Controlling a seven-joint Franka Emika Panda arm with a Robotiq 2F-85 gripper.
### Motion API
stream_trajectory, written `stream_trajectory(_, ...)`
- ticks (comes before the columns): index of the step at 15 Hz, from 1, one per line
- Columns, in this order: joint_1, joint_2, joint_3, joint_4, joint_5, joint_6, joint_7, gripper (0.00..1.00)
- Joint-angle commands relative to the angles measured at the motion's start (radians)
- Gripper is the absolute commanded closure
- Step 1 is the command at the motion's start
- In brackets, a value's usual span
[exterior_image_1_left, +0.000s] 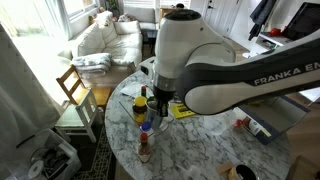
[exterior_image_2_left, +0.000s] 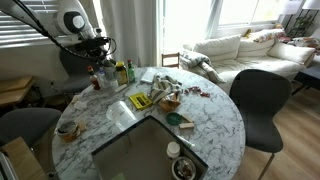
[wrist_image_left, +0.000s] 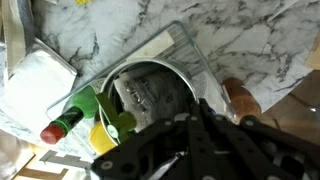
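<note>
My gripper (wrist_image_left: 198, 112) is shut, its black fingers closed on a thin rim. It holds a round, clear-rimmed container (wrist_image_left: 150, 92) with grey print inside. Beside that container lie a green bottle with a red cap (wrist_image_left: 72, 115) and a yellow piece (wrist_image_left: 103, 135); a brown bottle top (wrist_image_left: 240, 98) shows on the other side. In both exterior views the gripper (exterior_image_1_left: 160, 103) (exterior_image_2_left: 100, 62) hovers over a cluster of bottles (exterior_image_1_left: 142, 108) (exterior_image_2_left: 115, 73) near the edge of the round marble table (exterior_image_1_left: 205, 145) (exterior_image_2_left: 215, 120).
A small red-capped bottle (exterior_image_1_left: 145, 150) stands nearer the table's edge. A yellow packet (exterior_image_2_left: 140, 100), a bowl (exterior_image_2_left: 172, 98) and a grey square tray (exterior_image_2_left: 150, 145) lie on the table. A wooden chair (exterior_image_1_left: 75, 90), a dark chair (exterior_image_2_left: 260, 95) and a sofa (exterior_image_2_left: 240, 45) surround it.
</note>
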Motion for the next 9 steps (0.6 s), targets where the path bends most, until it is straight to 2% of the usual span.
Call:
stream_trajectory(1,-0.011,-0.003,0.012,0.007,0.020,-0.026,-0.032,0.99)
stream_trajectory(9,-0.011,-0.003,0.012,0.007,0.020,-0.030,-0.038,0.99)
